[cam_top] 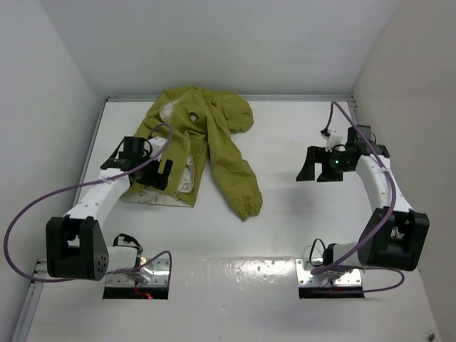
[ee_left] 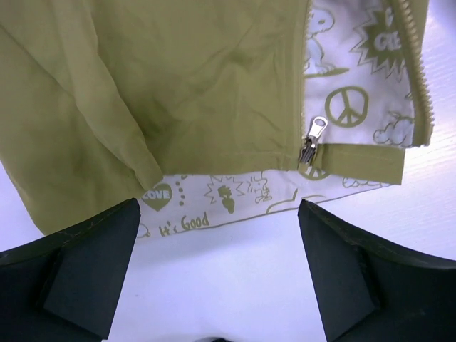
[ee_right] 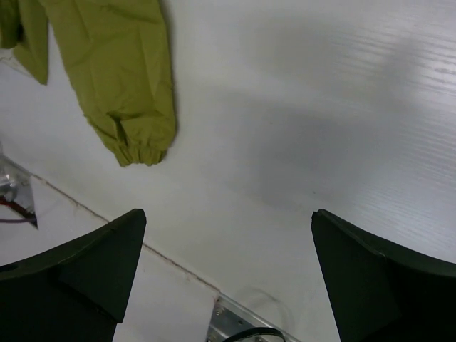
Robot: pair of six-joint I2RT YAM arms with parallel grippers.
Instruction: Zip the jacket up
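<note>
The olive-yellow jacket [cam_top: 206, 135] lies at the back left of the table, hood at the far wall, one sleeve reaching toward the middle. Its front is open and the cream printed lining [cam_top: 187, 174] shows. My left gripper [cam_top: 161, 173] is open over the jacket's bottom hem. In the left wrist view the metal zipper slider [ee_left: 312, 142] sits at the bottom of the zipper, just beyond my open fingers [ee_left: 100, 249]. My right gripper [cam_top: 313, 165] is open and empty, to the right of the jacket. The right wrist view shows the sleeve cuff [ee_right: 139, 146].
White walls close the table on three sides. The arm bases and metal mounting plates [cam_top: 335, 274] sit at the near edge. Purple cables [cam_top: 43, 206] loop from both arms. A table seam [ee_right: 142, 246] runs near the front.
</note>
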